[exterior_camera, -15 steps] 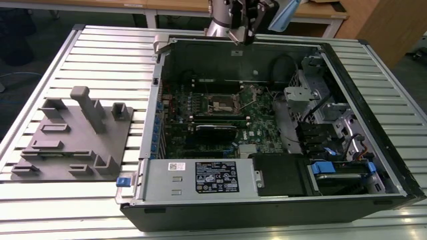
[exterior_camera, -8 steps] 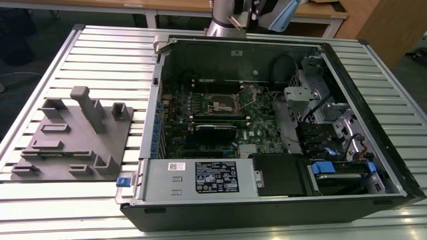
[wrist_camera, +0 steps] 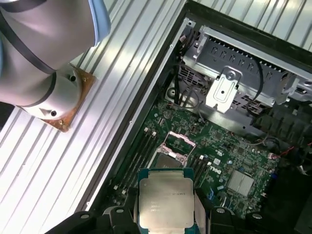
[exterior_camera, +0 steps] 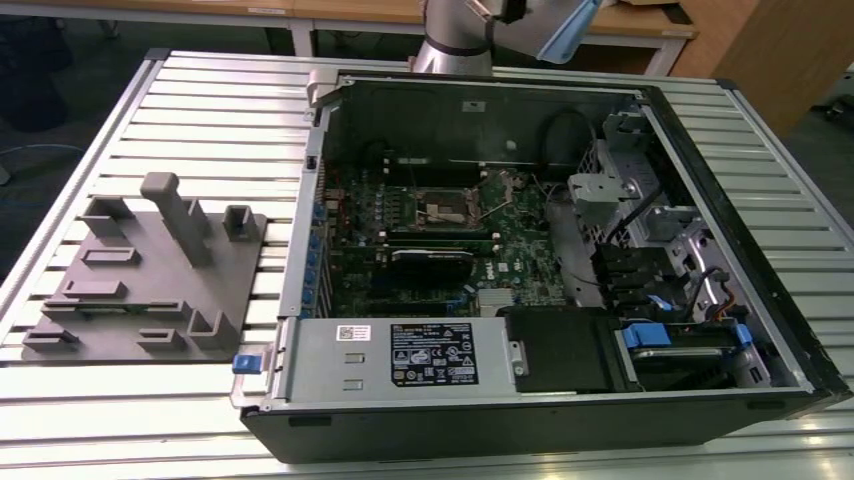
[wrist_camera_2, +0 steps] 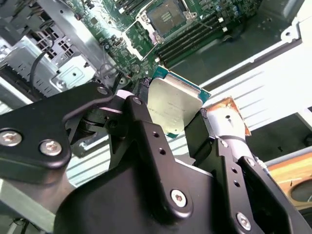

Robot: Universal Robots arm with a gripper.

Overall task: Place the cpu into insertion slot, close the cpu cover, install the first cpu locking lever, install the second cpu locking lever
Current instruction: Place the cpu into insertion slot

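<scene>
My gripper (wrist_camera_2: 175, 119) is shut on the cpu (wrist_camera_2: 171, 103), a flat square chip with a dull silver top and a green edge. Black fingers (wrist_camera_2: 142, 127) press on two opposite sides of it. In the first wrist view the cpu (wrist_camera: 165, 201) hangs in the gripper (wrist_camera: 165, 217) high above the open computer case. The insertion slot (wrist_camera: 167, 159) lies below and just beyond the chip, bare, on the green board. The cpu cover (wrist_camera: 178, 142) stands swung open at the slot's far side. In the exterior view the insertion slot (exterior_camera: 446, 209) sits mid-board.
The black computer case (exterior_camera: 747, 190) lies open on a slatted metal table (exterior_camera: 200, 100). A grey fixture plate (exterior_camera: 140, 270) with upright posts lies at the exterior view's left. A black expansion card (exterior_camera: 430, 262), a power supply (exterior_camera: 400, 355) and drive bays (exterior_camera: 667, 260) surround the slot.
</scene>
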